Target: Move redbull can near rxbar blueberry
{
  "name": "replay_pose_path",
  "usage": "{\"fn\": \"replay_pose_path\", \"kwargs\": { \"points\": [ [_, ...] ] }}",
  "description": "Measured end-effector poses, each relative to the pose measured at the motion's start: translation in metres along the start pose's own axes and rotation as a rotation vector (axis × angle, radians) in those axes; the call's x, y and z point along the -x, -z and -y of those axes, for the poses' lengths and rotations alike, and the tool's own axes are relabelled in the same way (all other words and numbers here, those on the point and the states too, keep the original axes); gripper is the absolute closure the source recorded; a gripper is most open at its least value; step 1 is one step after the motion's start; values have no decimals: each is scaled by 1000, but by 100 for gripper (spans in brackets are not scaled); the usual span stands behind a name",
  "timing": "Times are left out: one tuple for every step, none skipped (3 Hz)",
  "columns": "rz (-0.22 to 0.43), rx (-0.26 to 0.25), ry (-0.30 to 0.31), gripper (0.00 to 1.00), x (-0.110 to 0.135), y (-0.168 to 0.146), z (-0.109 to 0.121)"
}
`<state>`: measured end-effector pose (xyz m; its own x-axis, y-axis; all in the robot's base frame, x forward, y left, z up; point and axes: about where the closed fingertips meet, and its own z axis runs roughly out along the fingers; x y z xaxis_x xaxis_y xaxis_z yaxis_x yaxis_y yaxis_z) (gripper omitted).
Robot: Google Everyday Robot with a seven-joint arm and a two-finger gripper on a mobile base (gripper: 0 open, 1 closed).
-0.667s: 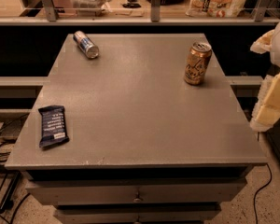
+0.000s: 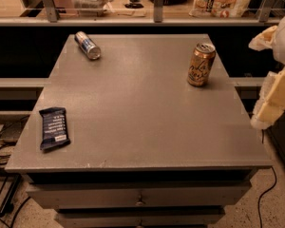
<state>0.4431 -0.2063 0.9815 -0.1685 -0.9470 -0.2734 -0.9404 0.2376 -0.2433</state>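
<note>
The redbull can (image 2: pixel 88 45), slim and blue-and-silver, lies on its side at the far left corner of the grey table (image 2: pixel 137 113). The rxbar blueberry (image 2: pixel 53 128), a flat dark navy bar with white lettering, lies flat near the table's front left edge. My gripper (image 2: pixel 271 103), cream-coloured, hangs at the right edge of the view, just beyond the table's right side. It is far from both the can and the bar and holds nothing that I can see.
A wider gold-orange soda can (image 2: pixel 200 64) stands upright at the far right of the table. A shelf with a rail (image 2: pixel 154 13) and bagged goods runs behind the table. Drawers (image 2: pixel 140 198) sit under the tabletop, and cables (image 2: pixel 0 151) lie on the floor at the left.
</note>
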Motion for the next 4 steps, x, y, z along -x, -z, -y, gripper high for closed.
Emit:
{"fn": "replay_pose_path", "kwargs": {
  "points": [
    [183,55,68,0,41,-16,12],
    [282,102,72,0,65,-16,5],
    [288,103,66,0,67,-19,6],
    [305,109,42,0,74,-28,9]
  ]
}}
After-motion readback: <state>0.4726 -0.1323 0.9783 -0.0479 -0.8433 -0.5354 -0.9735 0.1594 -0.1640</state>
